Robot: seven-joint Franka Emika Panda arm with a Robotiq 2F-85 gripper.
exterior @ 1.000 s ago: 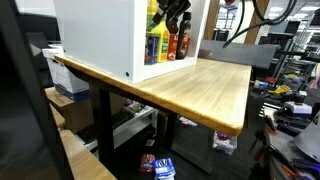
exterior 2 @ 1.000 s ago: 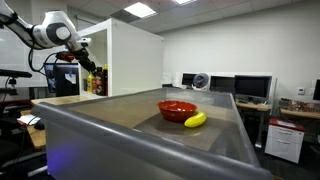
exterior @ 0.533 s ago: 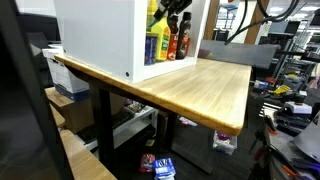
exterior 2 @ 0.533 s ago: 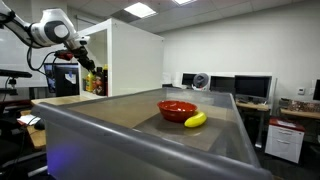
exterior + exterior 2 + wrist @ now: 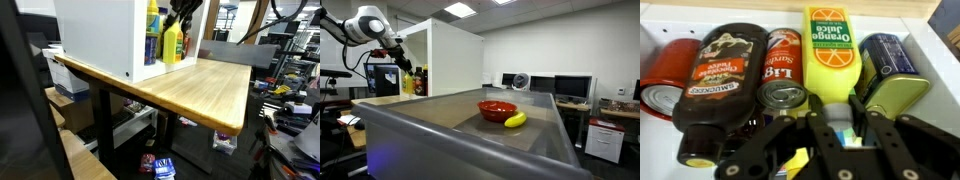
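The orange juice bottle (image 5: 830,55) stands upright in the white cabinet (image 5: 100,40) on the tabletop (image 5: 205,88), wedged between a red can (image 5: 785,80) and a blue tin (image 5: 885,65). The fingers (image 5: 818,128) are right at its top end, nearly closed and apparently pinching the cap, so its long axis runs straight away from them.

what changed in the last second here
The hand, shut on the orange juice bottle, pulled back from the white cabinet and drew the bottle forward; in an exterior view it now stands in front of the other bottles. The brown sauce bottle, cans, red bowl and banana stayed put.
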